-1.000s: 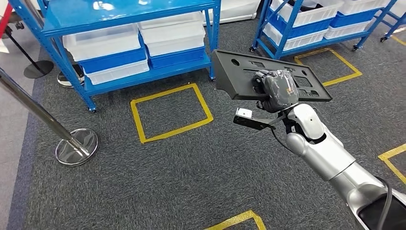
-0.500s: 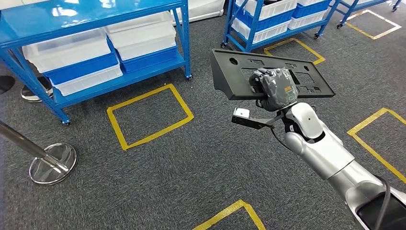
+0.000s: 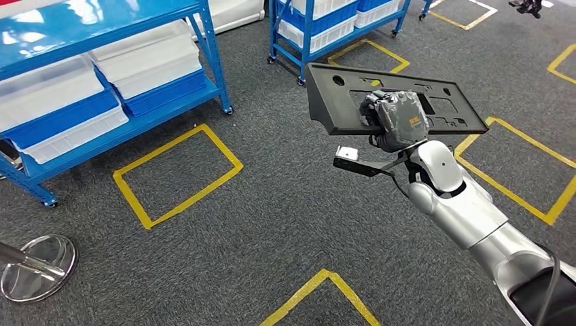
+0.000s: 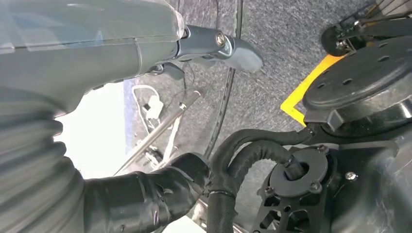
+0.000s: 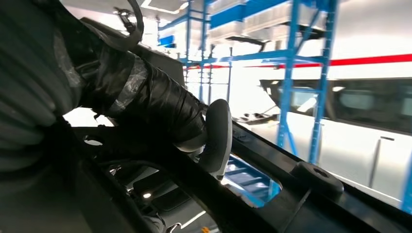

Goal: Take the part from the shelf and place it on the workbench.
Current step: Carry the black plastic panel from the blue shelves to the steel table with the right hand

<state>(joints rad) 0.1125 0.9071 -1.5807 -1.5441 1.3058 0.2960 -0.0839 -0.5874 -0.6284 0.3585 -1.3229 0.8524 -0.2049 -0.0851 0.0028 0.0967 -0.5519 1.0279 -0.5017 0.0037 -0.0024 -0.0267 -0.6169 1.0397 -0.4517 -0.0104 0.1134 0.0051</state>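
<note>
Gripping the part (image 3: 380,102) in the head view, the right hand (image 3: 397,121) reaches forward, holding that flat black slotted panel above carpet, well apart from the blue shelf (image 3: 102,81). Right wrist view: fingers (image 5: 145,97) wrap its edge. Left wrist view: the left hand (image 4: 73,58), open and empty.

- The floor (image 3: 272,224) is dark grey carpet.
- Yellow tape squares (image 3: 178,174) are stuck on it.
- Blue racks (image 3: 102,68) hold white and blue bins (image 3: 146,58).
- A shiny round stand base (image 3: 37,266) sits near the corner.
</note>
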